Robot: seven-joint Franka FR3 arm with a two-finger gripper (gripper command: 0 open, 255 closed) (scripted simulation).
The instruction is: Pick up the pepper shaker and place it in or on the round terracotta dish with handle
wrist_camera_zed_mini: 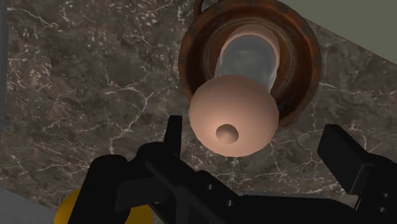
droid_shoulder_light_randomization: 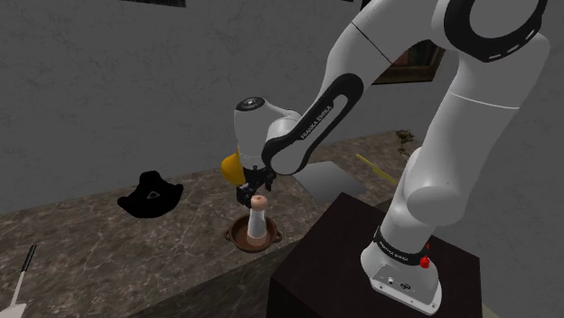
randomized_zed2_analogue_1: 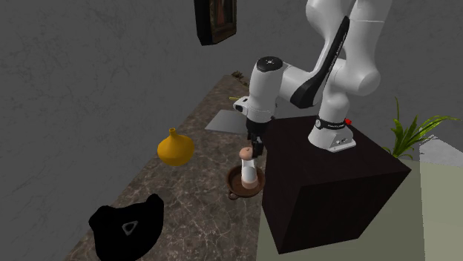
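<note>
You look close to done: the pepper shaker [droid_shoulder_light_randomization: 258, 222] stands upright inside the round brown dish [droid_shoulder_light_randomization: 240, 237], which sits on the dark marbled counter [droid_shoulder_light_randomization: 108, 253] just beside the stand [droid_shoulder_light_randomization: 361, 262]. The gripper [droid_shoulder_light_randomization: 255, 191] hangs directly above the shaker's cap, and in the wrist view its fingers [wrist_camera_zed_mini: 347, 159] are spread wide, one on each side of the cap and touching neither side as far as you can see. By that reading nothing is pinched, and all that's left for you is to lift straight up and clear without knocking it. The shaker has a rounded pinkish-tan cap with a small button in its middle, above a pale, whitish body.
</note>
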